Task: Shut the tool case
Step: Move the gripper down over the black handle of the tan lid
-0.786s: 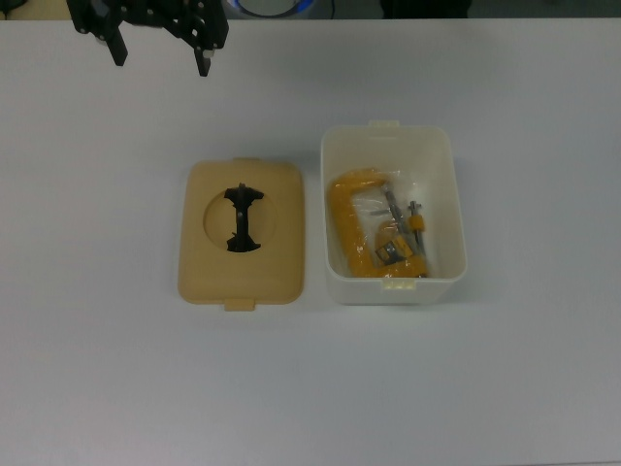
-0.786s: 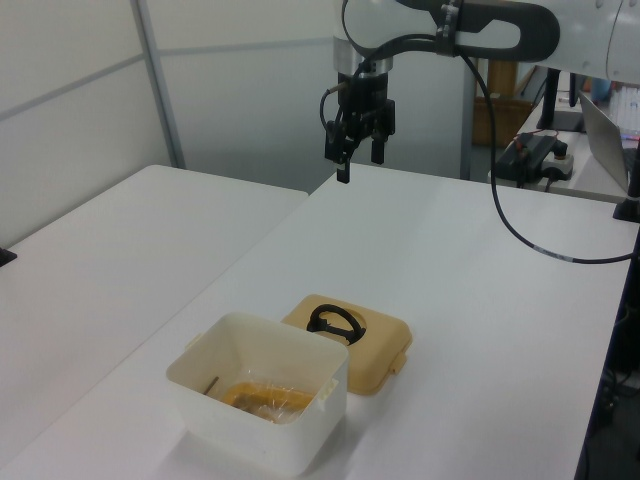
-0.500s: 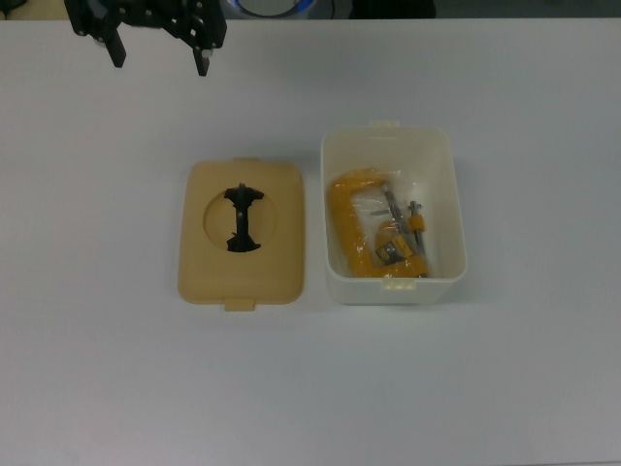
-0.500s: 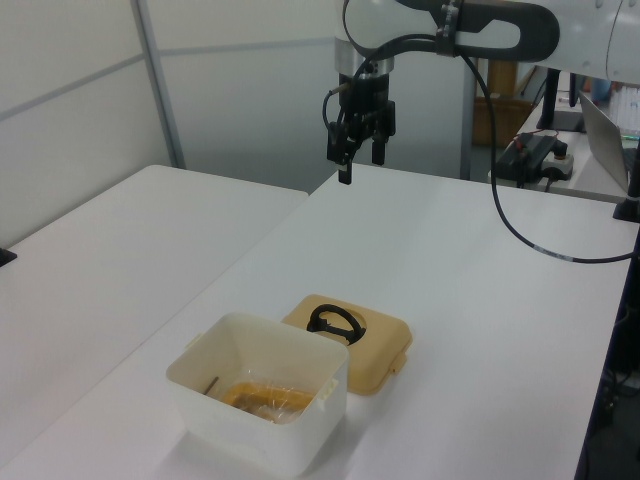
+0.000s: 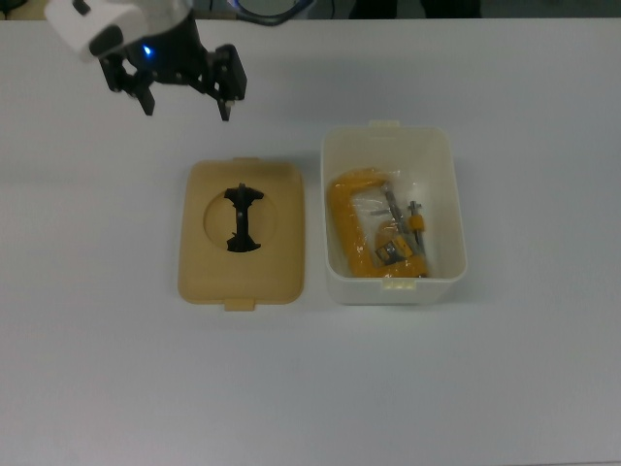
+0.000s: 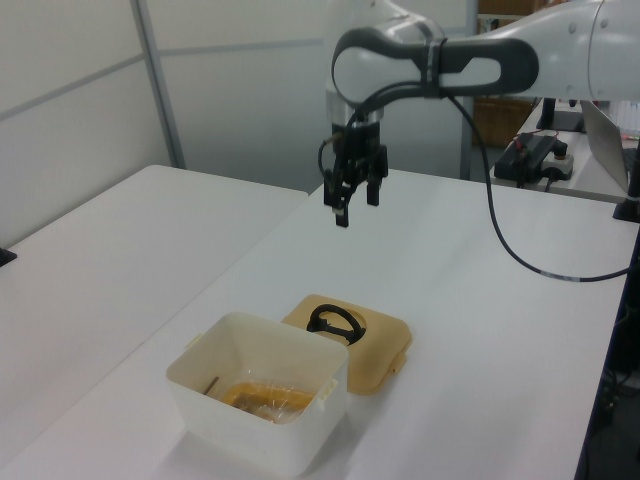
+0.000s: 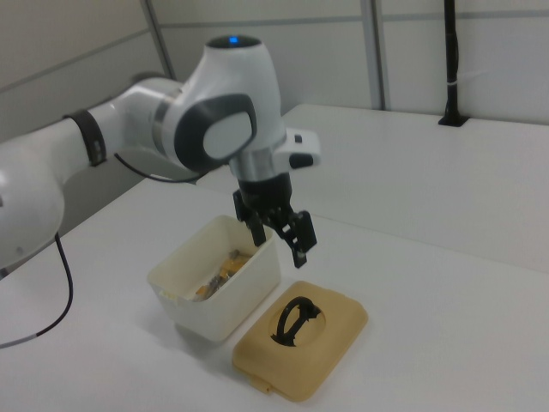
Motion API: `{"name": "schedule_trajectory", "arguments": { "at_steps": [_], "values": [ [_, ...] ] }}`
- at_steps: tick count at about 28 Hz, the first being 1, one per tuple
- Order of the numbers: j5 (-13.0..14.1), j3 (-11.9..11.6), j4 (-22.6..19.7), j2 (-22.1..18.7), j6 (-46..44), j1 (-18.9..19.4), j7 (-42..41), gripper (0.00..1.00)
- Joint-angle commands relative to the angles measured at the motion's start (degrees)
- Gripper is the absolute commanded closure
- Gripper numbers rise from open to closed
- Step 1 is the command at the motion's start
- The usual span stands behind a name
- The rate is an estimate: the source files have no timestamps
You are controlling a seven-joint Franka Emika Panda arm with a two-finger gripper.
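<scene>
**Lid off, grasp pending**

The end effector (image 5: 186, 100) hangs empty with fingers spread wide — above the tabletop (image 5: 505, 369), short of the tan lid (image 5: 242, 233) lying flat beside the open tool case (image 5: 392, 216). A skewed grip on the black handle (image 5: 243, 218) could tilt the lid and miss the latch tabs.

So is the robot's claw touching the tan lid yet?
Apart. In the left view the end effector hangs in the air, with bare white table showing between it and the lid.

white tables (image 6: 120, 240) (two, side by side) | grey panelled walls (image 6: 240, 90)
</scene>
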Motion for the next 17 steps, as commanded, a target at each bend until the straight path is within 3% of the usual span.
{"name": "schedule_trajectory", "arguments": {
  "at_steps": [1, 7, 12, 17],
  "values": [
    [0.88, -0.18, -5.24, -0.87, 4.48, 0.49, -0.54, 0.0],
    [0.09, -0.26, -6.83, 2.2, 8.17, 2.07, 0.95, 0.0],
    [-2.54, -0.18, -6.83, 4.93, 9.58, 3.65, 3.06, 0.0],
    [-2.89, -0.26, -6.92, 6.86, 10.81, 4.01, 4.11, 0.0]
  ]
}}
